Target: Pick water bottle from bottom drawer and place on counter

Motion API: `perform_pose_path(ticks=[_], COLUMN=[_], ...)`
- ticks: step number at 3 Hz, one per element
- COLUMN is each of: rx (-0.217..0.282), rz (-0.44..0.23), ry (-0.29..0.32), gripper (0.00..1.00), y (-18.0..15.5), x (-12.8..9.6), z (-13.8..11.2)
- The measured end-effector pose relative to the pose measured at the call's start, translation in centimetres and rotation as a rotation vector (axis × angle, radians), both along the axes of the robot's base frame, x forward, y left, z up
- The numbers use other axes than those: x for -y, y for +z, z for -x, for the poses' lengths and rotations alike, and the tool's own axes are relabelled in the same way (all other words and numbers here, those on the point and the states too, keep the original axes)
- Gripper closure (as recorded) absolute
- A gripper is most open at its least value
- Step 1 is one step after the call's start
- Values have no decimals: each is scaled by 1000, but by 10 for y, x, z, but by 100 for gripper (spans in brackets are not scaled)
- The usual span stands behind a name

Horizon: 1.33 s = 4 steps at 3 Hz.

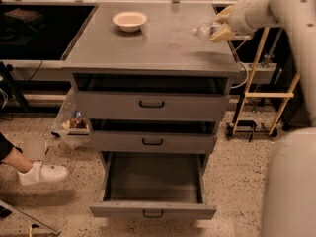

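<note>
My gripper (221, 27) is at the upper right, over the right part of the counter (148, 43). It is shut on the water bottle (207, 30), a clear plastic bottle held on its side, with its end pointing left, a little above the counter top. The bottom drawer (153, 191) is pulled out wide and shows nothing inside it. The two upper drawers (150, 102) stand partly open.
A pale bowl (130, 20) sits at the back left of the counter. A wooden frame (269, 83) stands right of the cabinet. A person's foot in a white shoe (42, 173) is on the floor at left. A clear bin (74, 125) hangs at the cabinet's left side.
</note>
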State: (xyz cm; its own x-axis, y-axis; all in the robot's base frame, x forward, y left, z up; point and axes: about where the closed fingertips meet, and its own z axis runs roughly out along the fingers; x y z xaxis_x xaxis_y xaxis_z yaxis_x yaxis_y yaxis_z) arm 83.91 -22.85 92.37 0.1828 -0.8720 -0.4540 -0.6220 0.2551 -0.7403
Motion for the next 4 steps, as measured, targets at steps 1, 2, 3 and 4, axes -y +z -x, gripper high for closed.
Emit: perform_pose_path(ticks=[1,2,3,4], rx=[-81,-23,15,15], rz=[-92,-199,-216,-216], ry=[136,222,215,216], gripper=[100,100,81,58], y=[-32,14,34,33], x=[-95,-145,-139,-139], z=[-34,-38,-39,-39])
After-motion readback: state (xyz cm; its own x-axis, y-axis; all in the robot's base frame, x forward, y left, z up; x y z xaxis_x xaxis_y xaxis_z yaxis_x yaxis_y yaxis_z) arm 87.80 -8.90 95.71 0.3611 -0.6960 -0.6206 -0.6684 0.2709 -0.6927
